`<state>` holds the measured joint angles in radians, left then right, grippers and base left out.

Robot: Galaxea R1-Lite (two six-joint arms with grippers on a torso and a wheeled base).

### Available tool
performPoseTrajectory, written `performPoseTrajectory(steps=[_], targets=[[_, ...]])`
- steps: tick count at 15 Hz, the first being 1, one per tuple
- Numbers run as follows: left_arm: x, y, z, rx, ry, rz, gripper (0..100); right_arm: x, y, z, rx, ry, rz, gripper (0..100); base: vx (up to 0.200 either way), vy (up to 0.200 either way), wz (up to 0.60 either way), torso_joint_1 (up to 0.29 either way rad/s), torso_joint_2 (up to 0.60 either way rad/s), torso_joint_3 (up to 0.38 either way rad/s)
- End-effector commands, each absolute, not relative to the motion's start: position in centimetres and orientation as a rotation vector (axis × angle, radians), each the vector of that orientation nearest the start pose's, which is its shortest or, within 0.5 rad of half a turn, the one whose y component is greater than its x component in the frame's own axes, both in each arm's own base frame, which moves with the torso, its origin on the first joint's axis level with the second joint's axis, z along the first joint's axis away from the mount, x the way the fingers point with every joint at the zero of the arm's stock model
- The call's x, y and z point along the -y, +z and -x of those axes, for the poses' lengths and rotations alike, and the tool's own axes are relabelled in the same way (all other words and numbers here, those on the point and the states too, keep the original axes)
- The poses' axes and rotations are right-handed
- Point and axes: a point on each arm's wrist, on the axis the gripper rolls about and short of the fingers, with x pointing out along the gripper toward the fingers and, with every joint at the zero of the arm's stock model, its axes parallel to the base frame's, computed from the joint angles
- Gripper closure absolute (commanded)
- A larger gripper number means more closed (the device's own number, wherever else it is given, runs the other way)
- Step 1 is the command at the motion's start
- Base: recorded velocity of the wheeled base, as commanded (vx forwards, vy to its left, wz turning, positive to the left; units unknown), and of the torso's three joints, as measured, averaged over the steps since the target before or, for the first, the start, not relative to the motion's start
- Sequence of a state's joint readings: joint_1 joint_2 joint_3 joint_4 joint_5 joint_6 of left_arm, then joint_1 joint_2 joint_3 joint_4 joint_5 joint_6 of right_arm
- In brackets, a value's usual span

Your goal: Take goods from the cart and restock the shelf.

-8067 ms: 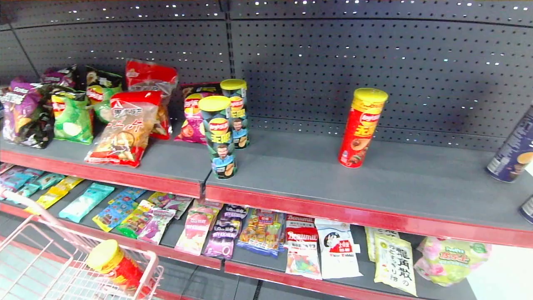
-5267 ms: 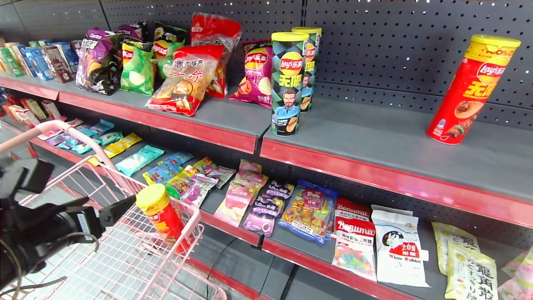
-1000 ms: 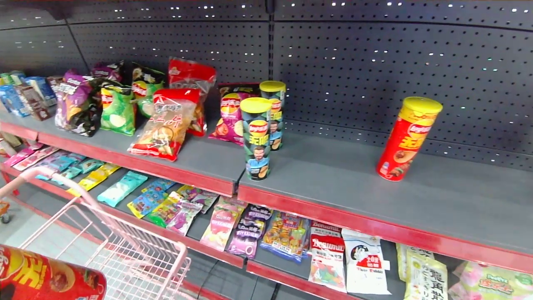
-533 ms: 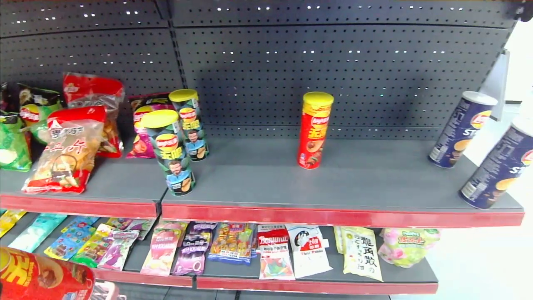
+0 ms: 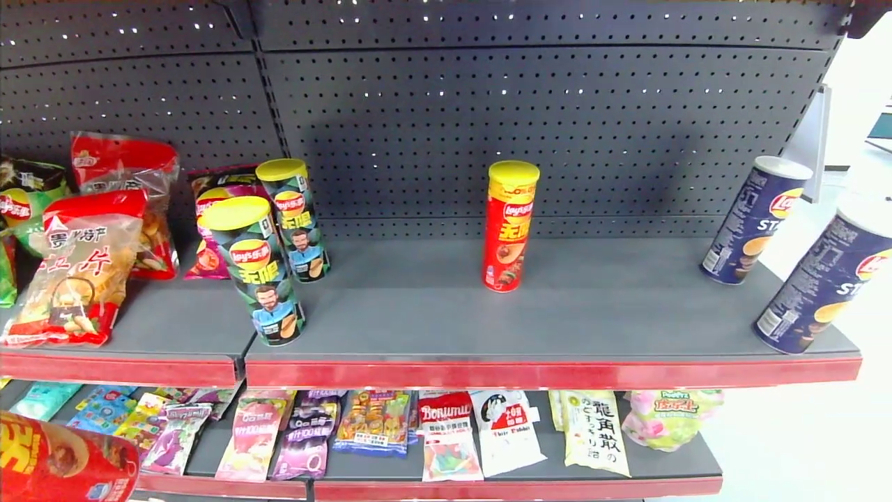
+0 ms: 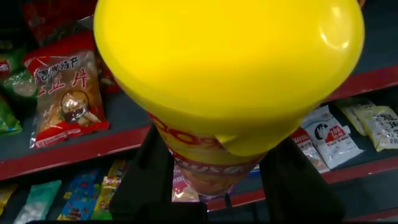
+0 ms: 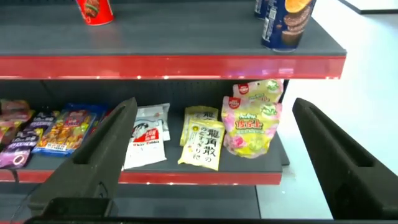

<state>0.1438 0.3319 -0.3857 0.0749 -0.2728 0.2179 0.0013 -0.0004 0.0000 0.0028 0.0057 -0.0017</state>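
My left gripper [image 6: 214, 180] is shut on a red chip can with a yellow lid [image 6: 230, 68]; dark fingers [image 6: 149, 177] press on both sides of it. The same held can [image 5: 59, 464] lies tilted at the lower left of the head view, below the grey shelf with the red front edge [image 5: 543, 373]. Another red can [image 5: 507, 226] stands upright mid-shelf. My right gripper [image 7: 217, 162] is open and holds nothing, level with the lower shelf of packets [image 7: 205, 140].
Two green-black cans [image 5: 258, 272] stand left of the red one, and two dark blue cans [image 5: 752, 219] at the shelf's right end [image 5: 822, 279]. Snack bags [image 5: 77, 272] crowd the far left. Bare shelf lies on both sides of the standing red can.
The head view has swung right, so the cart has left the picture. The red can that stood in the cart is now in my left gripper, off the cart.
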Motion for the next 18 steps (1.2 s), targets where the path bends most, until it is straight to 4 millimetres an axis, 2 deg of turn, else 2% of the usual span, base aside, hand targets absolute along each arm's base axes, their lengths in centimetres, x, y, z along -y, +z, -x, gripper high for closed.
performPoseTrajectory(steps=[1,6,7,8,9,10,12,13,15,18], targets=[[0.8,18.1,1.1,-0.002,-0.132,-0.214,100,0.0,7.5,2.3,-0.003,0.008,0.003,0,0.2,0.0,0.0,0.007,0.0,-0.002],[1.0,17.8,2.6,0.063,-0.16,-0.222,100,0.0,7.5,2.3,-0.001,0.02,0.005,0,0.0,0.0,0.0,0.0,0.0,0.0],[1.0,18.0,2.7,0.054,-0.168,-0.198,100,-0.2,8.9,2.6,0.043,0.113,0.002,0,0.0,0.0,0.0,0.0,0.0,0.0],[1.1,18.0,2.9,0.051,-0.187,-0.151,100,-0.4,12.7,2.8,0.07,0.196,0.001,0,0.0,0.0,0.0,0.0,0.0,0.0],[1.1,18.0,2.9,0.035,-0.224,-0.092,100,-0.5,17.0,1.6,0.033,0.289,-0.02,0,0.0,0.0,0.0,0.0,0.0,0.0],[1.1,17.8,2.7,0.022,-0.231,-0.077,100,-0.7,19.5,0.4,0.012,0.379,-0.023,0,0.0,0.0,0.0,0.0,0.0,0.0],[1.0,17.8,2.2,-0.007,-0.215,-0.071,100,-1.1,22.1,-4.0,-0.108,0.437,0.014,0,0.0,0.0,0.0,0.0,0.0,0.0],[1.0,17.8,2.0,-0.019,-0.211,-0.069,100,-1.3,22.9,-6.5,-0.15,0.45,0.032,0,0.0,0.0,0.0,0.0,0.0,0.0],[1.0,17.8,1.6,-0.041,-0.221,-0.061,100,-3.0,23.3,-10.8,-0.2,0.605,0.035,0,0.0,0.0,0.0,0.0,0.0,0.0],[1.0,17.3,1.3,-0.064,-0.292,-0.052,100,-5.8,22.2,-17.9,-0.205,0.761,0.01,0,0.0,0.0,0.0,0.0,0.0,0.0]])
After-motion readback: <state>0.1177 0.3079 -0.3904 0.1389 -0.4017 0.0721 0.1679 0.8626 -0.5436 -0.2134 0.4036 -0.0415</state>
